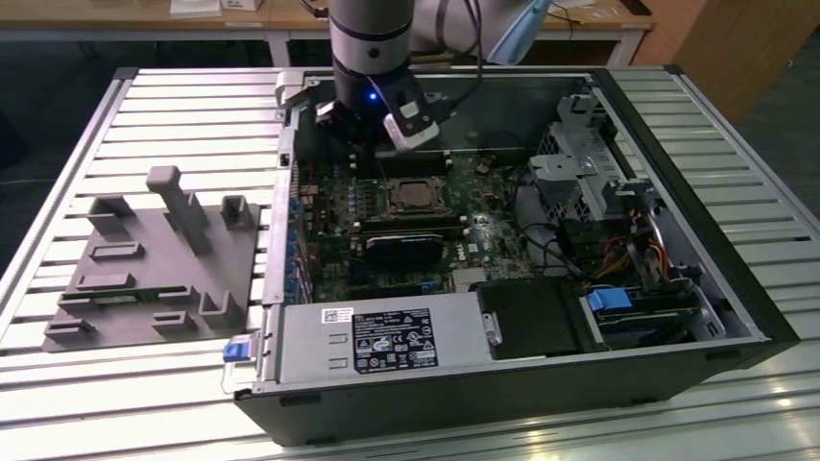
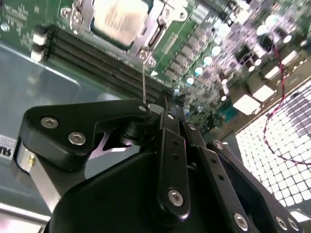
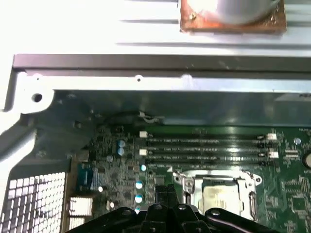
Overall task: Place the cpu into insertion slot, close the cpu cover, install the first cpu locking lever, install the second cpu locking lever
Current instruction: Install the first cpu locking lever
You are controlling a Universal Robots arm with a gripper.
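Cpu (image 3: 217, 196) sits flat in the socket (image 1: 388, 197). The cover (image 3: 187, 184) looks down over it, frame round the chip w/ the metal top showing thru the window, so steps 1 & 2 look done, imo. Step in hand is prob a locking lever: a thin wire lever (image 2: 144, 82) stands up off a socket corner, not latched; can't tell if it's the 1st or 2nd. Gripper (image 3: 165, 193) hangs over the board (image 1: 500, 240) near the socket, fingers pressed together, nothing pinched that I can see. In the second wrist view the lever's free end runs right by the gripper tip; touching or not, can't tell. Next move calls for a steady push on a thin, prob springy wire: down, then sideways under its catch, w/o slipping off onto the cover or board parts.
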